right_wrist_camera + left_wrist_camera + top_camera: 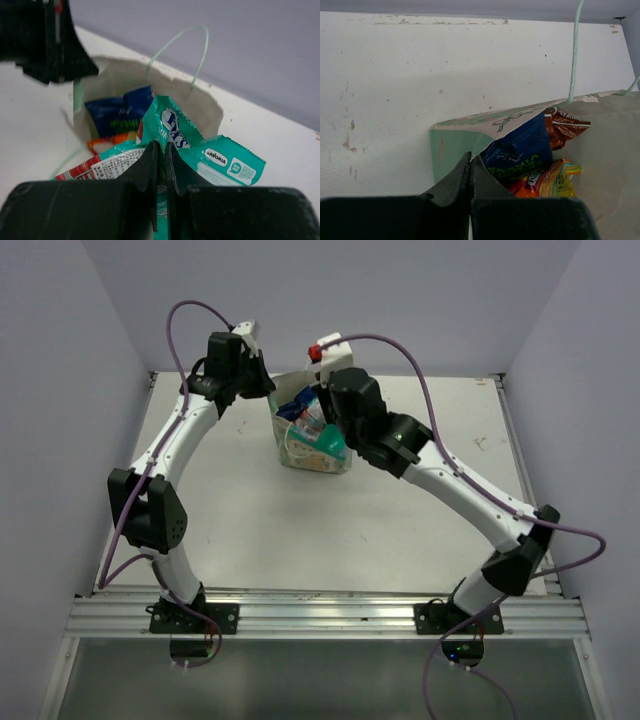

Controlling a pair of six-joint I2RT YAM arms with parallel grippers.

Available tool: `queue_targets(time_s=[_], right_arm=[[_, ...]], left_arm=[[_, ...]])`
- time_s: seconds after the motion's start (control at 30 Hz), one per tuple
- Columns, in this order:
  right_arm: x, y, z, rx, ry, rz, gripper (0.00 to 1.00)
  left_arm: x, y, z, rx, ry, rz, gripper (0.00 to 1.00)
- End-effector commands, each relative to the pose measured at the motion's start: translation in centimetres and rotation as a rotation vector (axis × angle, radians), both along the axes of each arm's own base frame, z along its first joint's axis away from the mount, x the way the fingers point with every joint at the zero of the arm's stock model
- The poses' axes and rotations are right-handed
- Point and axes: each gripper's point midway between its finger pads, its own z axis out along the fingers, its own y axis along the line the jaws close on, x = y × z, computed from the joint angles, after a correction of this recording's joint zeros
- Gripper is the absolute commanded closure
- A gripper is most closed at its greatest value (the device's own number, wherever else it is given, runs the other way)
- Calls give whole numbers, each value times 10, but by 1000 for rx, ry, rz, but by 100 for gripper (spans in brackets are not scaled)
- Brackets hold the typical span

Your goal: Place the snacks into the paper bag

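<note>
Both arms reach inward to the bag (pixel 310 462), which stands upright toward the far middle of the table (pixel 230 530).

The left arm (pixel 178 445) rises from its base, bends at a low elbow and stretches away and to the right, its wrist turned toward the bag's far left corner. The left gripper (pixel 471 161) is pinched tight on the bag's rim there, the paper edge running in between the fingers (the green-printed wall shows just beyond them).

The right arm (pixel 470 495) sweeps out to an elbow at the right, then runs up and to the left, its wrist tipped down over the bag's mouth. The right gripper (pixel 161 150) is clamped on the teal packet (pixel 220 160), which lies tilted across the mouth with part of it overhanging the near rim.

Inside the bag are a blue packet (pixel 520 150) against the left wall, a red packet (pixel 565 127) behind it and an orange packet (pixel 547 182) lower down. One string handle (pixel 575 55) rises from the rim.
</note>
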Motion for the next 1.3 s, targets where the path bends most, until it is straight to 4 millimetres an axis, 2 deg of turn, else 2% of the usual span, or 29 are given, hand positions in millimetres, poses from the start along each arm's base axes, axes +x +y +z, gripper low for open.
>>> queue_targets(time_s=[0.0,0.03,0.1,0.13,0.17,0.2,0.23,0.27,0.37,0.4,0.47,0.5,0.57,0.6,0.67,0.73,0.77,0.8,0.87,0.9,1.0,1.1,1.17,1.2,1.27], right_arm=[[49,5,87,83,-275,-73,100],[54,1,119,115,-338,-91,100],[70,14,130,136,-384,-100,100],[71,12,155,164,-436,-106,100],[81,21,152,158,-443,-105,100],[81,20,167,185,-471,-106,100],[86,23,167,184,-474,-97,100],[90,26,164,185,-471,-90,100],[101,39,127,151,-406,-71,100],[104,42,101,118,-367,-65,100],[104,45,75,110,-322,-60,100],[105,48,44,75,-272,-53,100],[105,49,13,34,-219,-48,100],[105,51,-14,0,-175,-39,100],[106,55,-45,-54,-116,-26,100],[107,56,-44,-49,-106,-29,52],[106,54,-37,-40,-111,-35,43],[106,53,-15,-11,-142,-38,37],[103,45,14,11,-178,-60,36],[101,40,40,28,-215,-72,36],[96,16,65,15,-241,-145,35],[99,-13,55,-6,-194,-216,35],[100,-25,40,-10,-155,-236,36],[102,-29,23,-24,-121,-244,37],[104,-45,10,-8,-85,-277,39]], left_arm=[[-4,-1,36,-27,-69,-5,100],[-3,-1,36,-28,-70,-7,100],[-3,-3,35,-33,-69,-13,100],[-2,-4,36,-35,-71,-16,100],[-2,-4,36,-38,-72,-18,100],[-1,-5,36,-35,-73,-22,100],[0,-4,36,-35,-74,-20,100],[-1,-5,36,-36,-73,-26,100],[1,-8,37,-42,-77,-36,100],[3,-8,37,-43,-80,-38,100],[3,-10,37,-47,-79,-46,100],[4,-11,36,-48,-79,-49,100],[4,-13,34,-55,-73,-57,100],[4,-13,33,-55,-71,-58,100],[4,-15,32,-61,-68,-67,100],[4,-16,31,-66,-66,-71,100],[4,-16,31,-65,-67,-70,100],[4,-16,33,-66,-71,-70,100],[4,-16,33,-65,-72,-72,100],[3,-16,33,-65,-70,-72,100],[1,-15,32,-66,-68,-71,100],[-1,-15,30,-63,-64,-72,100],[-2,-15,29,-66,-61,-72,100],[-2,-15,29,-65,-63,-73,100],[-2,-15,29,-66,-61,-72,100]])
